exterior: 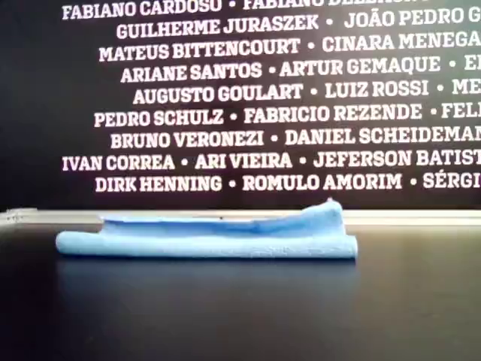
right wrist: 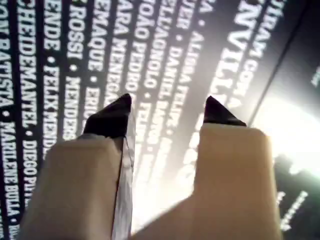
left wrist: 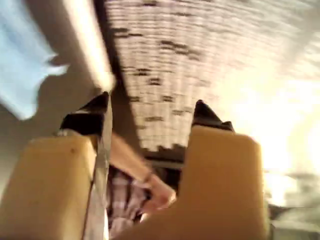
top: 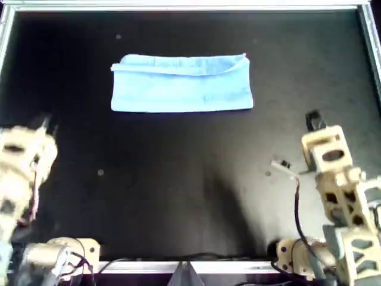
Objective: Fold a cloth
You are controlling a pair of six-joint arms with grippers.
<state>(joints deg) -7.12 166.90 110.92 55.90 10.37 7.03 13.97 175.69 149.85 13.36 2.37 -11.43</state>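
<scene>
— Where is the cloth (top: 181,83)?

— It lies folded on the black surface (top: 190,179), at the far side in the overhead view — far from both arms.

— And your hands?

— My first hand (left wrist: 150,112) is open and holds nothing. My second hand (right wrist: 167,112) is open too, with nothing between its tips.
</scene>
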